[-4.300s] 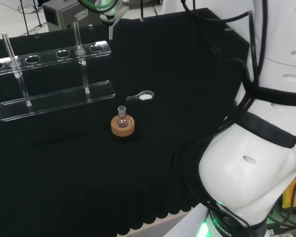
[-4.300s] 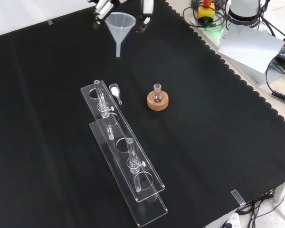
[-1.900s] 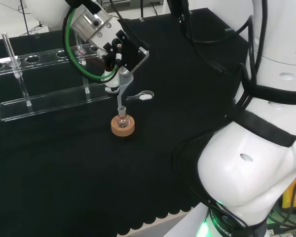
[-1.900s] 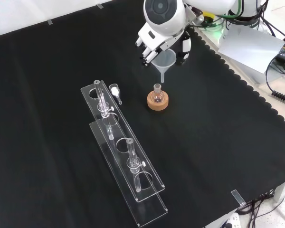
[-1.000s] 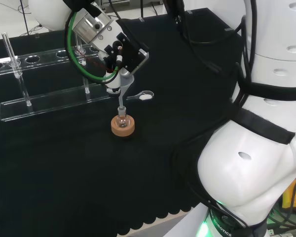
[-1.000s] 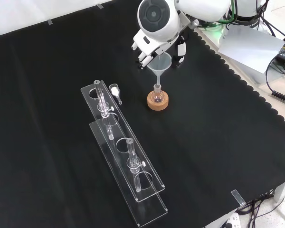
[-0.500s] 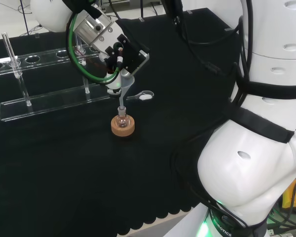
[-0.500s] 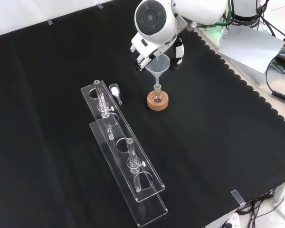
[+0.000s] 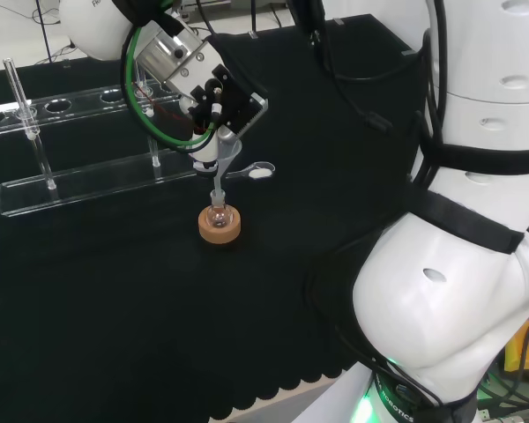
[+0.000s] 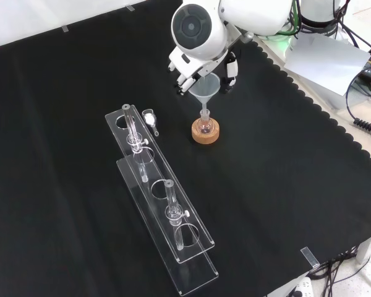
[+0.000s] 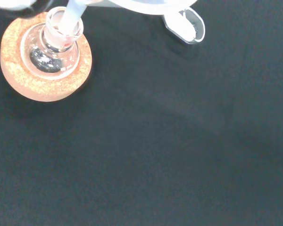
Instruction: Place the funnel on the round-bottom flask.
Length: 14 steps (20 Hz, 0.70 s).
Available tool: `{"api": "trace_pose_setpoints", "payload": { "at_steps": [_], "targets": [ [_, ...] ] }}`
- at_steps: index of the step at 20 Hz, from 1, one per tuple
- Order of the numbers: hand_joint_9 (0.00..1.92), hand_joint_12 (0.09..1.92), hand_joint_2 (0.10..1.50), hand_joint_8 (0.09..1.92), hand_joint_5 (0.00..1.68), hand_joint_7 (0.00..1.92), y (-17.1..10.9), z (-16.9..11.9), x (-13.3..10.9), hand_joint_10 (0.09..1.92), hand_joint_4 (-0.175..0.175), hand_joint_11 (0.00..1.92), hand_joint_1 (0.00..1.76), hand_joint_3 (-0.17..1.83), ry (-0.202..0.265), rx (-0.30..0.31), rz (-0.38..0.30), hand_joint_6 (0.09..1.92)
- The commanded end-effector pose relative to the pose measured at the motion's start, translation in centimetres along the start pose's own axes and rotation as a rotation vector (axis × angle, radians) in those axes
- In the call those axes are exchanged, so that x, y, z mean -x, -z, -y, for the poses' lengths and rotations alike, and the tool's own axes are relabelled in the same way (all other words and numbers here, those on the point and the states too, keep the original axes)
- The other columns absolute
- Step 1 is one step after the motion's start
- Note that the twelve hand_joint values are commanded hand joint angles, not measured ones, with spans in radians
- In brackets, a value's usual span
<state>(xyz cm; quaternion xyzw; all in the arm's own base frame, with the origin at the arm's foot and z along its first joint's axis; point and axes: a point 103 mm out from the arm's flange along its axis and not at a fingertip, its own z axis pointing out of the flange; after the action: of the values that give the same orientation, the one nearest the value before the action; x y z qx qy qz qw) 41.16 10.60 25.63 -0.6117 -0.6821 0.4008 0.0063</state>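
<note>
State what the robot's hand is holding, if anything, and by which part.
The hand holds the clear plastic funnel by the rim of its wide cone.

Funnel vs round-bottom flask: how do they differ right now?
The funnel is held up in the hand; the round-bottom flask sits on a cork ring on the cloth. The funnel has a wide cone up top narrowing to a thin stem; the flask has a round bulb under a short neck. The funnel is whitish; the flask is clear glass. Shared: the funnel's stem sits in the flask's neck in the wrist view.
</note>
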Motion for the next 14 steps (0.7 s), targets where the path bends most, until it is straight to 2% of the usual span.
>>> {"api": "trace_pose_setpoints", "payload": {
  "at_steps": [1,14],
  "targets": [
    [1.16,1.25,0.67,0.69,0.68,0.85,-0.41,-0.38,-0.05,0.39,-0.014,0.67,0.81,0.73,0.004,-0.006,-0.007,0.86],
    [1.15,1.25,0.67,0.69,0.67,0.84,-0.98,-1.05,-0.54,0.39,-0.018,0.67,0.80,0.73,0.008,-0.015,-0.010,0.86]
  ]
}}
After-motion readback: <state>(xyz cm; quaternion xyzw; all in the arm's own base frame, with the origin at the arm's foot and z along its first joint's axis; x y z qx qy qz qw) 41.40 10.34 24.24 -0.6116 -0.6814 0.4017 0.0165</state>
